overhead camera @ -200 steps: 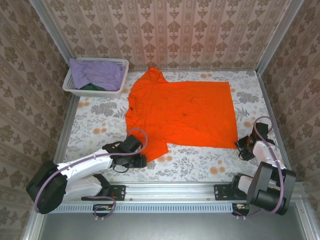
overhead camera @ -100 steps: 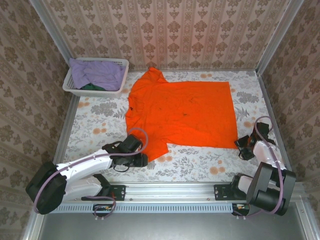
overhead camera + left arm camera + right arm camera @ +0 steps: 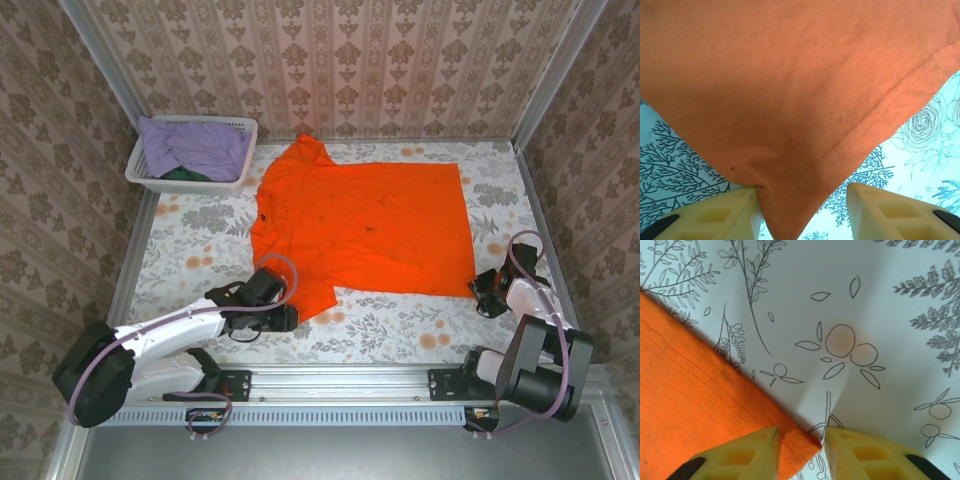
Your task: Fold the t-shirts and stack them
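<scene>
- Looking down from the top camera: finding the orange t-shirt (image 3: 370, 225) lying spread flat and nearly unwrinkled over the middle of the flowered tabletop (image 3: 200, 250), collar pointing left.
- Noting the lavender t-shirt (image 3: 195, 148) and a sliver of the dark green t-shirt (image 3: 180, 174) bunched in the white basket (image 3: 248, 128) at the far left corner, well apart from the orange one.
- Placing the left jaws low at the near sleeve tip, and the right jaws low at the near right hem corner.
- Switching to the left wrist camera: catching the left jaws spread wide around the stitched sleeve corner (image 3: 790, 210), touching it on one inner face but not pinching it.
- Switching to the right wrist camera: catching the right jaws parted only narrowly around the hem corner (image 3: 802, 440), with no squeeze showing.
- Judging the cloth as light, thin and limp, likely drooping and dragging once lifted; expecting nothing fragile and little slipperiness.
- Favouring holds on the doubled, stitched hems at these two corners, biting deep enough to be keeping the fabric from sliding out.
</scene>
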